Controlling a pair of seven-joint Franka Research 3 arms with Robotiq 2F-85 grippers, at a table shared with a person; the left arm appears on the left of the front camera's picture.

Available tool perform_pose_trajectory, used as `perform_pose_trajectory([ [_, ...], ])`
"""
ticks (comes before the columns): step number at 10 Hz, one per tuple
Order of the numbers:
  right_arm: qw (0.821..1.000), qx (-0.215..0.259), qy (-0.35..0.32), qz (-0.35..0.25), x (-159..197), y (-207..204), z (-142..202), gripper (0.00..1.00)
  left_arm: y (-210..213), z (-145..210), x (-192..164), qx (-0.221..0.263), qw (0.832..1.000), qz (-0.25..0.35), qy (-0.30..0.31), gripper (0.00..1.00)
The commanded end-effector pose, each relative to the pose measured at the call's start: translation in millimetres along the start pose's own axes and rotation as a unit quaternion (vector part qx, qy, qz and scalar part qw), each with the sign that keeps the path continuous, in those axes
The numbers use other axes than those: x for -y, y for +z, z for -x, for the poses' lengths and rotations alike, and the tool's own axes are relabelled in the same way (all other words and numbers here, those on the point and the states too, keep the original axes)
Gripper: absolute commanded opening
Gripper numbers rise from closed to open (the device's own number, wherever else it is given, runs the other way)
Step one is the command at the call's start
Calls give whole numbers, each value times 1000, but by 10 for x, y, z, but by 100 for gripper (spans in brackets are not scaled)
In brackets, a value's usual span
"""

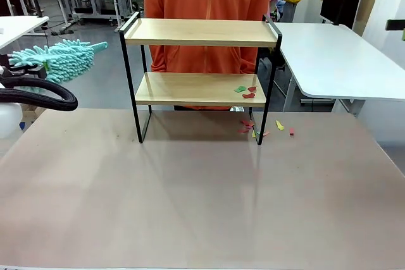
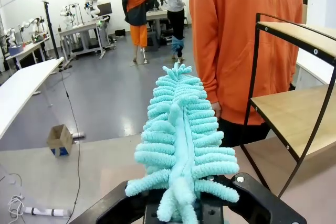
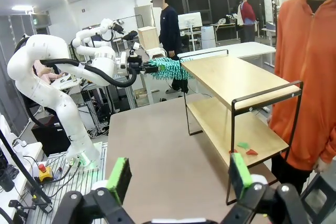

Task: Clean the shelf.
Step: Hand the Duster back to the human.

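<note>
Front view: shelf standing toward far side of brown table, roughly centred, both wooden tiers bare except coloured paper scraps at right end of lower board. More scraps on tabletop by right legs, too small to make out beyond red, yellow, green. Person in orange top right behind shelf, cut off at top edge of frame, hands hidden behind the boards. Teal microfibre duster at far left, level with the gap between tiers, well apart from shelf; left arm mostly cropped, only black cable loop and a bit of white casing visible.

Left wrist view: left gripper pressed together on duster head, fingertips buried under the chenille strands, handle itself hidden. Duster's handle end pointing away toward person's sleeve. Shelf corner at right edge, cropped.

Right wrist view: right gripper spread wide, green pads apart, nothing between them, hovering over near right part of table. Shelf seen end-on beyond it, three scraps on lower board. Left arm with duster farther off, duster tip near or touching far end of top board; cannot tell contact.
</note>
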State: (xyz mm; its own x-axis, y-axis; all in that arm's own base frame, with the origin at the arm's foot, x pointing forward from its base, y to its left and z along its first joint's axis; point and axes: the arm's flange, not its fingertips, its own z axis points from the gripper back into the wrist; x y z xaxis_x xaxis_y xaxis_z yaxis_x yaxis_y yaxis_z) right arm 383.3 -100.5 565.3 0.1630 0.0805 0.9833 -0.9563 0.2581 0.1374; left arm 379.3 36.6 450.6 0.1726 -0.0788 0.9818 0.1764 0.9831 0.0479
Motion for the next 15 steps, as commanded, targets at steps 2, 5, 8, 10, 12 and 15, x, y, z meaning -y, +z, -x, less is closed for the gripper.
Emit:
perform_pose_trajectory([
  [2,1000,5,8,0,-20,-4,-16,100,35,-66,-5,8,1000,-4,-7,17],
  [5,1000,5,8,0,-20,-4,-16,100,35,-66,-5,8,1000,-4,-7,17],
  [8,1000,5,8,0,-20,-4,-16,100,35,-66,-5,8,1000,-4,-7,17],
  [10,1000,5,8,0,-20,-4,-16,100,35,-66,-5,8,1000,-4,-7,17],
  [12,1000,5,8,0,-20,-4,-16,100,35,-66,-5,8,1000,-4,-7,17],
  [15,1000,5,8,0,-20,-4,-16,100,35,-66,-5,8,1000,-4,-7,17],
])
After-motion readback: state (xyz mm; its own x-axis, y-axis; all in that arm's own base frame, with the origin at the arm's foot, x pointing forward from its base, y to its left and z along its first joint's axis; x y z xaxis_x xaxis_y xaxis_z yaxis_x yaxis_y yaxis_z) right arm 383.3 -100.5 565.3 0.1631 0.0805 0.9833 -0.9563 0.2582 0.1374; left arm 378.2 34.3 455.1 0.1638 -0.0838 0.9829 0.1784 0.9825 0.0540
